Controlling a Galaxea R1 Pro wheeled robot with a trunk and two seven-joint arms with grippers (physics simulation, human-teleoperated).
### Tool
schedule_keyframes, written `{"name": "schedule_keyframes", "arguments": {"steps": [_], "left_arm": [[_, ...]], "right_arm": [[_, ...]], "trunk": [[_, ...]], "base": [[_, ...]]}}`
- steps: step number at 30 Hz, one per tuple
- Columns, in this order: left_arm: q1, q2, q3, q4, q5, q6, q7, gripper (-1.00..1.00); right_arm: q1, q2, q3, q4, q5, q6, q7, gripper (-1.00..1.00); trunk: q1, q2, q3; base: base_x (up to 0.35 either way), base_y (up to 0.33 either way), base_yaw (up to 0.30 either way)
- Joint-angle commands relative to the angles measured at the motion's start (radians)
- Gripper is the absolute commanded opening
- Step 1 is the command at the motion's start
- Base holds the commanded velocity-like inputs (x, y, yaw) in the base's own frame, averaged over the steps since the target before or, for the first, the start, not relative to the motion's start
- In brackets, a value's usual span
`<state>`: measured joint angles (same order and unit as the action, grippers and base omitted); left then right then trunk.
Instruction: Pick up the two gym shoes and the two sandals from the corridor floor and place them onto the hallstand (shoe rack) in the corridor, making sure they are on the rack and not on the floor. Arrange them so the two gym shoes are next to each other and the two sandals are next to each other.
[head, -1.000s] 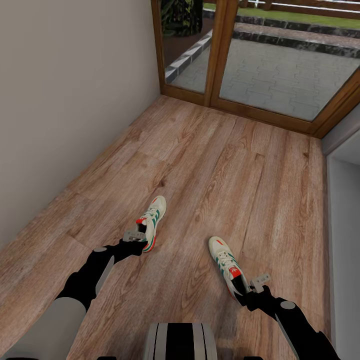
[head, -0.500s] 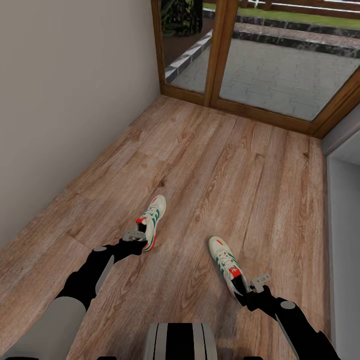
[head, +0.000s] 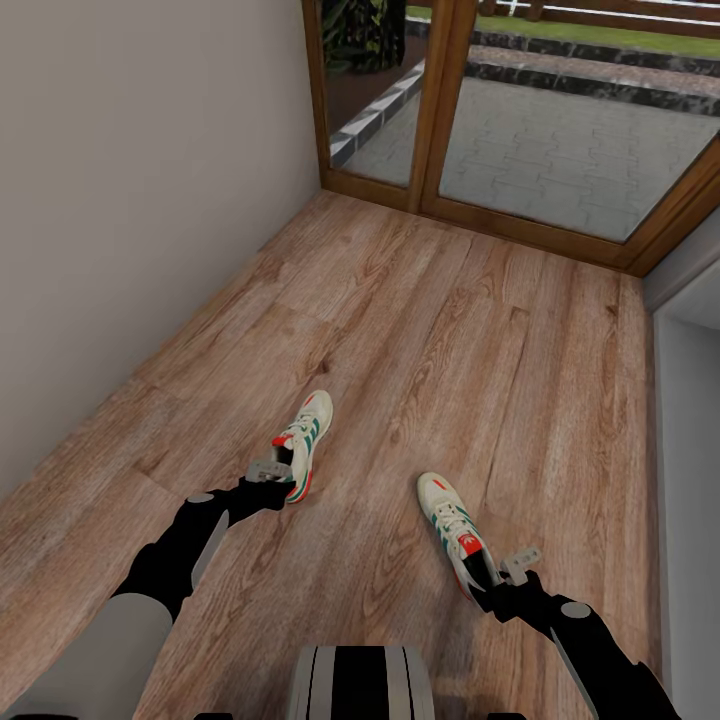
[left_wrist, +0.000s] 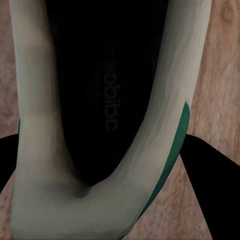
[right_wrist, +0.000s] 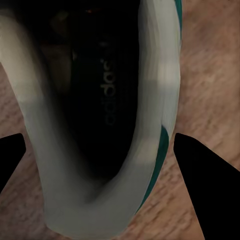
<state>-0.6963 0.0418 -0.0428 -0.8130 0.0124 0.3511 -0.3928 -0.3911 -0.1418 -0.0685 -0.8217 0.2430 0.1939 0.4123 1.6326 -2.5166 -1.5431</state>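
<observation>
Two cream-white gym shoes with teal stripes lie on the corridor floor (head: 450, 330). My left gripper (head: 272, 470) is at the heel of the left gym shoe (head: 307, 437). In the left wrist view its dark fingers (left_wrist: 212, 190) touch both sides of that shoe's heel (left_wrist: 100, 200). At the heel of the right gym shoe (head: 450, 520) is my right gripper (head: 505, 570). In the right wrist view its fingers (right_wrist: 205, 175) flank that heel (right_wrist: 95, 205) and touch its sides. Both shoes rest on the planks. The sandals and the hallstand are out of view.
A plain wall (head: 120, 220) runs along the left. Wood-framed glass doors (head: 560, 140) close the far end. A pale grey panel (head: 690, 450) stands along the right edge. My base (head: 360, 685) shows at the bottom centre.
</observation>
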Motion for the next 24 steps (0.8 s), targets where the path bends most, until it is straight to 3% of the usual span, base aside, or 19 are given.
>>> {"name": "schedule_keyframes", "arguments": {"steps": [1,6,24], "left_arm": [[0.0,0.001,-0.002,-0.002,0.001,0.006,-0.001,-1.0],[0.006,0.003,-0.002,-0.031,0.001,0.006,-0.001,-1.0],[0.011,0.009,0.006,-0.051,0.0,0.054,-0.001,-1.0]], "right_arm": [[0.0,0.001,-0.004,-0.002,0.008,0.004,0.008,-1.0],[0.0,0.001,-0.004,-0.002,0.008,0.004,0.008,-1.0],[0.0,0.001,0.0,-0.001,0.008,0.0,0.008,-1.0]], "trunk": [[0.0,0.0,-0.001],[0.0,0.0,-0.001],[-0.008,0.004,0.069]], "base": [[0.0,0.0,0.0],[0.0,0.0,0.0],[0.0,0.0,0.0]]}}
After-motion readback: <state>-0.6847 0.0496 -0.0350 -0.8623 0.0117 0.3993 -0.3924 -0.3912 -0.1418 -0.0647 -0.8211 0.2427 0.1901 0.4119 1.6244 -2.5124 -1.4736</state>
